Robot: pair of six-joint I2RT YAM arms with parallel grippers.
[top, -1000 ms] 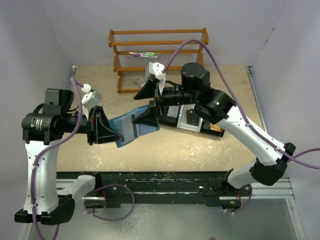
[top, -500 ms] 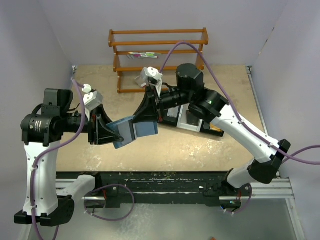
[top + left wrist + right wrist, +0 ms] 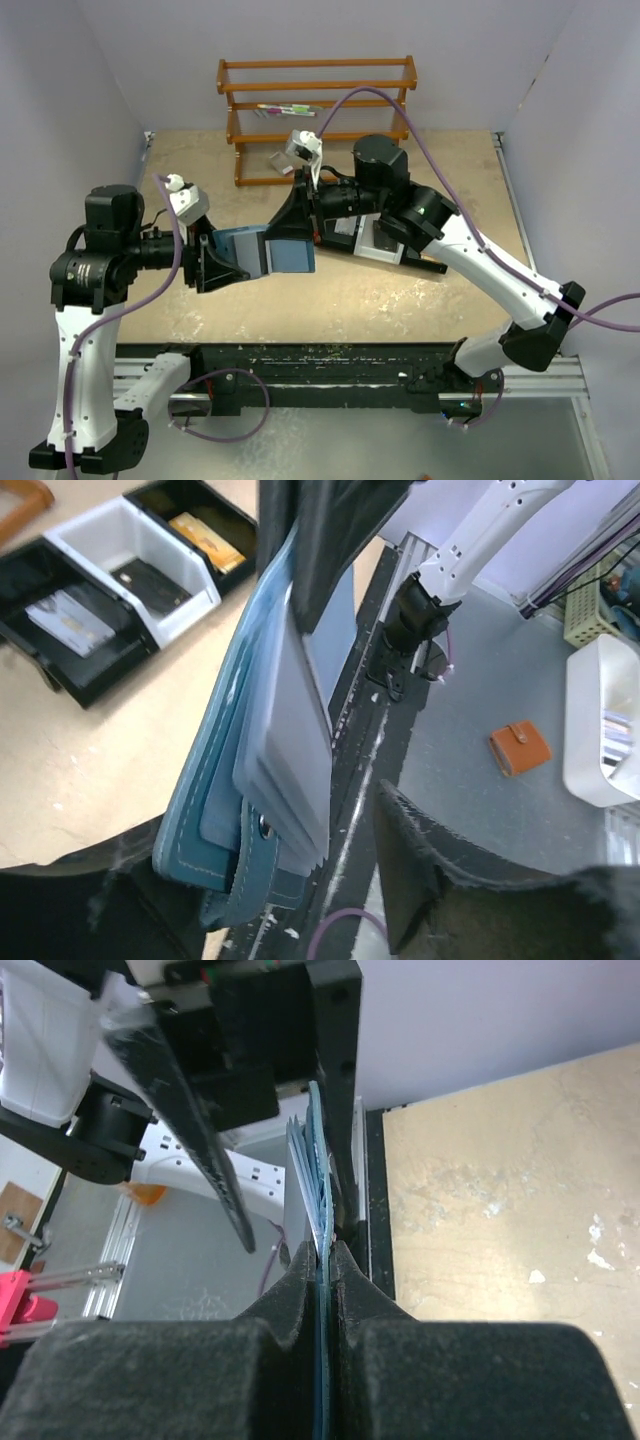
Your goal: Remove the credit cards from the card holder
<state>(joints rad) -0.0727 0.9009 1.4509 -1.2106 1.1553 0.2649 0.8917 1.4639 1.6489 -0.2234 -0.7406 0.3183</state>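
The right gripper (image 3: 325, 1260) is clamped on the teal-blue card holder (image 3: 272, 253), holding it above the middle of the bench (image 3: 400, 300). The left gripper (image 3: 232, 265) has its jaws apart around the holder's left end, where grey credit cards (image 3: 290, 730) stick out.

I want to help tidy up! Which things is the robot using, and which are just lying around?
In use: blue card holder, grey cards inside it, right gripper clamped on it, left gripper open around it.
Just lying about: wooden rack, compartment tray, orange-brown wallet off the table.
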